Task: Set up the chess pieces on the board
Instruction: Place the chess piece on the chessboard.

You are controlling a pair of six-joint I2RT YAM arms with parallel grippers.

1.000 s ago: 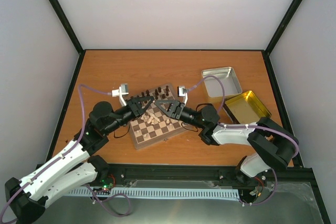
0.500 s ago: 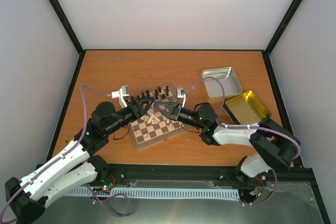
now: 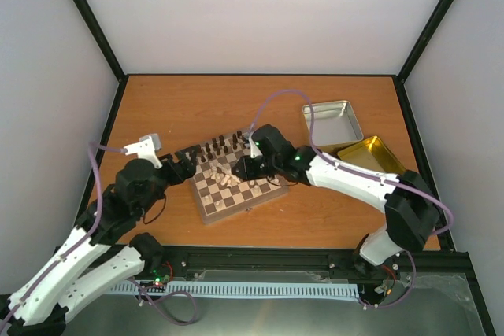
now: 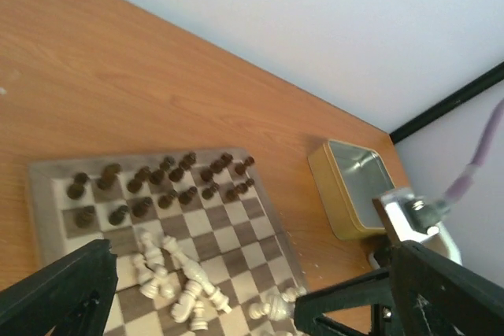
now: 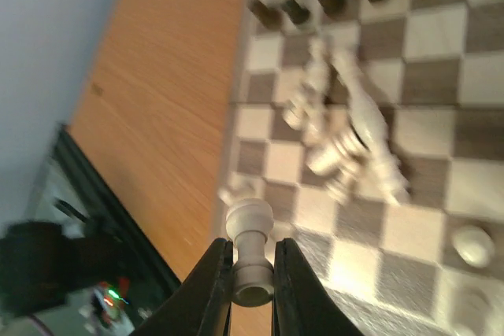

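Right gripper point(image 5: 252, 271): fingers pressed together on one pale pawn point(image 5: 250, 251), pinching its narrow stem. The head stands clear above the fingers. The pawn hangs over the board's left part, near the heap.
Left gripper point(image 4: 206, 293): fingers spread wide with nothing between them, at the board's left side and facing across it.
Board point(image 3: 236, 208): lies mid-table, slightly askew to the table edge.
Chess pieces point(image 4: 185, 277): pale chessmen lie tumbled in a heap near the board's middle, touching one another. A few are apart toward the near rows. Some of these stand upright.
Dark chessmen point(image 4: 157, 186): upright in two rows along the far edge.
Silver tin point(image 3: 331, 122), gold tin point(image 3: 370, 159): right of the board, well apart from it.
Handling (judged): light, rigid, smooth turned wood. The narrow base tips easily, and a fallen piece rolls.
Grip point (judged): the waist below the head, with the fingers crosswise to the piece's long axis.
Risk (judged): the heap is tightly packed, so a finger may nudge neighbouring pieces.
Progress (judged): early, since most pale pieces are unplaced.
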